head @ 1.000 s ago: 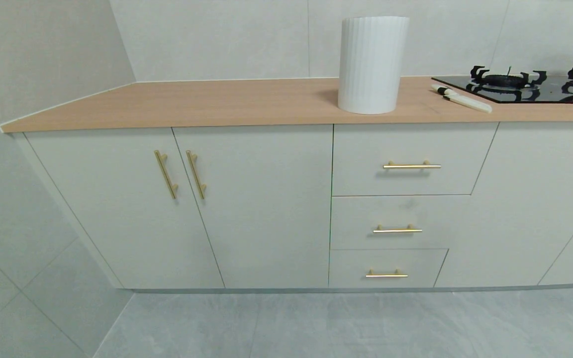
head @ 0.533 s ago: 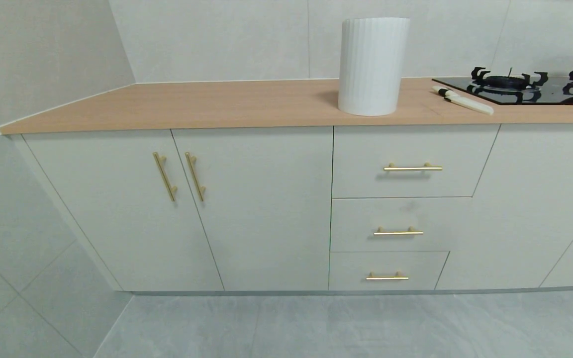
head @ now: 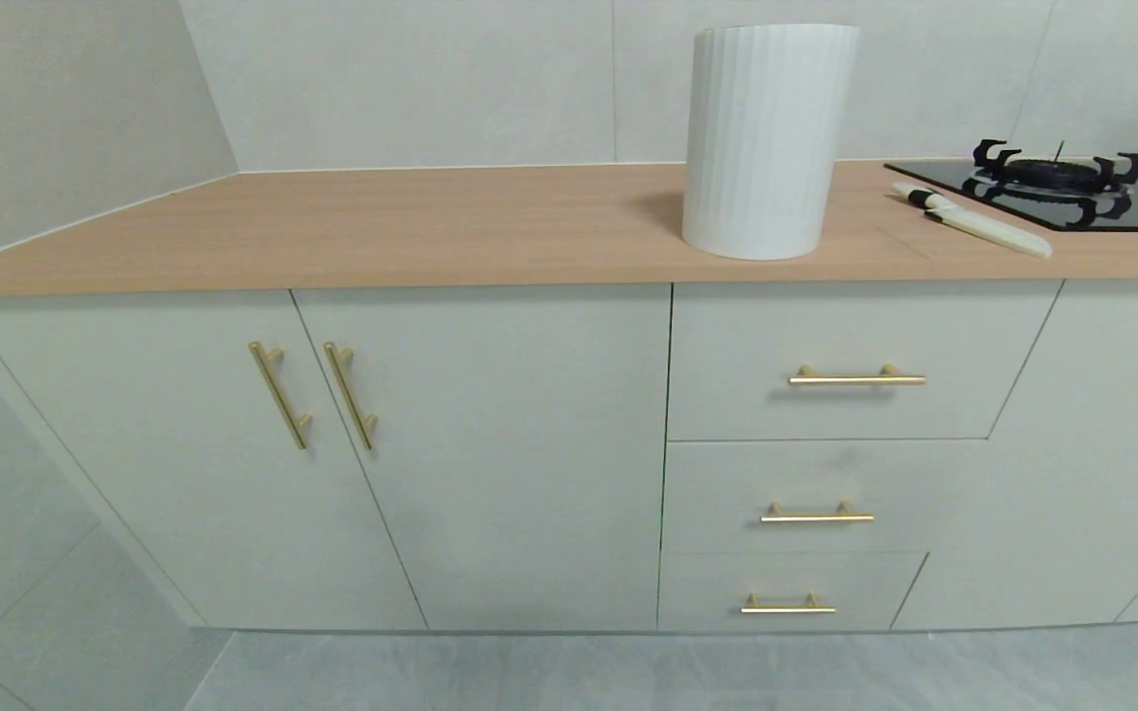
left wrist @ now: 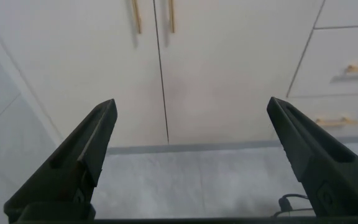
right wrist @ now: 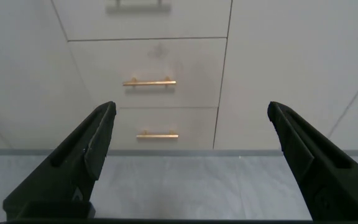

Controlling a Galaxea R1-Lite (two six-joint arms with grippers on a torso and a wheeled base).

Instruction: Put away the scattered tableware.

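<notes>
A white-handled knife [head: 974, 219] lies on the wooden counter [head: 381, 227] beside the black gas hob [head: 1063, 188]. A tall white ribbed container [head: 765, 140] stands on the counter left of the knife. My left gripper [left wrist: 191, 109] is open, low down, facing the two cabinet doors [left wrist: 157, 68] and the floor. My right gripper [right wrist: 191, 112] is open too, low in front of the stack of drawers with gold handles [right wrist: 149, 82]. Both hold nothing.
Below the counter are two doors with gold handles [head: 312, 395] and three drawers [head: 826, 444], all shut. Walls close the corner at the left. Grey tiled floor [head: 579, 671] lies in front of the cabinets.
The whole head view has shifted: the cabinets and counter look larger and lower, so the camera has come closer. Nothing on the counter has moved.
</notes>
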